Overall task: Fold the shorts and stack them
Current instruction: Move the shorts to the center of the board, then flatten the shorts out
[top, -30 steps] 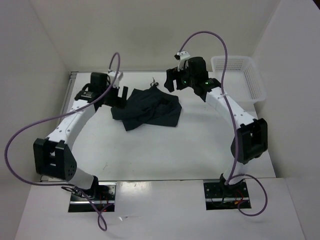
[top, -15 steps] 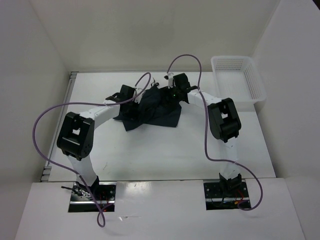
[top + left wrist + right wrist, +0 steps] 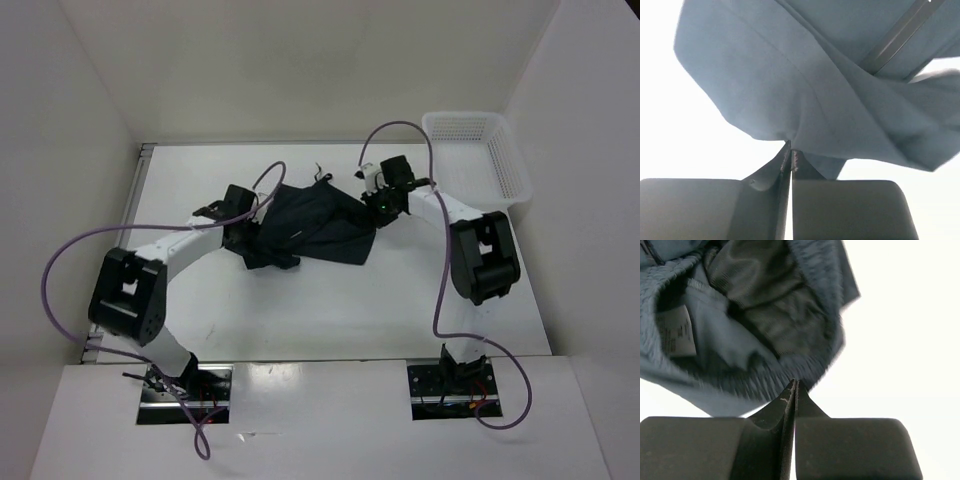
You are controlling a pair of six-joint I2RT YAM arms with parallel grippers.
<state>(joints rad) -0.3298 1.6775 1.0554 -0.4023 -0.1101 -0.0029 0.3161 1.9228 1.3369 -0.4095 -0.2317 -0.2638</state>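
Observation:
The black shorts (image 3: pixel 318 222) lie crumpled at the middle back of the table, stretched between my two grippers. My left gripper (image 3: pixel 247 226) is at their left edge. In the left wrist view it (image 3: pixel 790 152) is shut, with a fold of the shorts (image 3: pixel 815 90) pinched at its tips. My right gripper (image 3: pixel 384 205) is at their right edge. In the right wrist view it (image 3: pixel 795 384) is shut on the gathered waistband of the shorts (image 3: pixel 765 325), beside a pale label (image 3: pixel 675 335).
A white mesh basket (image 3: pixel 512 165) stands at the back right corner of the table. White walls enclose the table on the left, back and right. Purple cables loop above both arms.
Both arms have come in to the shorts from either side and both grippers have gone from open to shut on the cloth. The shorts have shifted, with their right edge further right.

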